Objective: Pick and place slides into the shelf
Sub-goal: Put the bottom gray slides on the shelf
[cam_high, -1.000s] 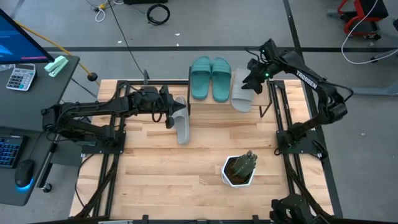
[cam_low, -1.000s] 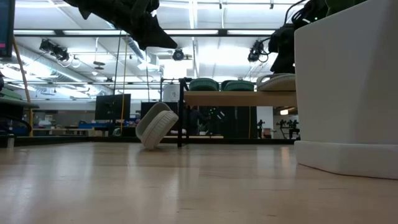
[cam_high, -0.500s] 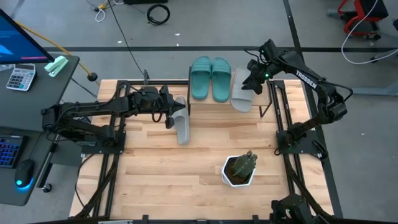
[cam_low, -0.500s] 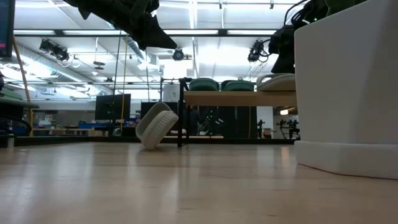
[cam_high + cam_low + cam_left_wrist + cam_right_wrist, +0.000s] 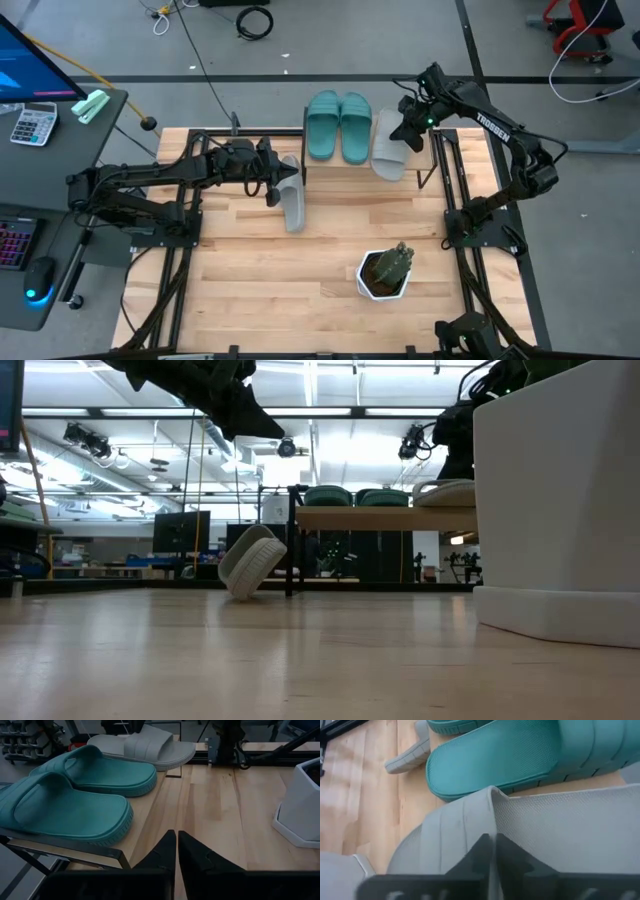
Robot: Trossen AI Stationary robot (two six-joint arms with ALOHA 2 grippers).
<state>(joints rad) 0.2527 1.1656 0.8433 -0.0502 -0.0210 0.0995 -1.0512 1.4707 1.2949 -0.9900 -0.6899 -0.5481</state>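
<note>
One light grey ribbed rubber slide [image 5: 291, 202] lies lengthwise just beside your closed, empty left gripper [image 5: 272, 188] (right gripper [image 5: 404, 128] pinches the shelved grey slide's [image 5: 388, 150] strap).

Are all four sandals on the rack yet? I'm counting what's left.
No: one grey sandal lies on the table beside the rack, tilted against its leg.

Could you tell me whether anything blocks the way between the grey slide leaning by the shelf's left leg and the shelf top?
Nothing visible blocks it. The leaning grey slide sits beside the shelf, and the left gripper is next to it. The shelf's free room is narrow.
</note>
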